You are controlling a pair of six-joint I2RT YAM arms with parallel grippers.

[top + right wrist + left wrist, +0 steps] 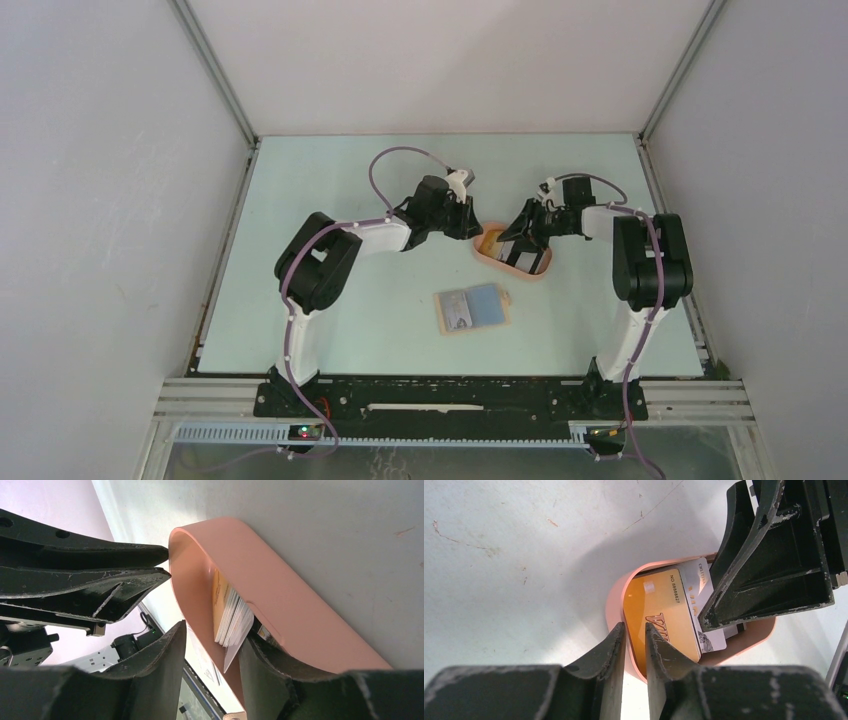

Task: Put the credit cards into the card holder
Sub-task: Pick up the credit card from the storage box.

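Nearest the bases: card holder (474, 329) lies open flat on table (350, 330), abt mid-width, btwn the two arms' elbows & well apart from both. Its edges sit slightly skewed to the table's near edge. Grey card (458, 309) on its L half, blue card (487, 303) on R half, both inside the holder's outline; tucked in slots or just lying on top, can't tell. A strip of table shows btwn holder's far edge & the peach tray (616, 592), so they're near but not touching. Peach tray sits skewed, a bit R of centre, w/ more credit cards in it: orange card (659, 610) on top toward the L end, white cards (703, 577) under & beside it, their edges fanned in the R wrist view. L gripper (635, 626) is at the tray's L end w/ only a slim gap btwn fingers, one outside the rim, other over the orange card's edge; whether it pinches the rim, can't tell. R gripper (212, 637) has jaws apart, both fingers over the tray's inside, either side of a white card; released, not clamped on anything. The 2 grippers' tips are close together over the tray, so room is tight there. Beyond the tray the table runs on to the back wall. R arm's elbow is near the table's R edge.
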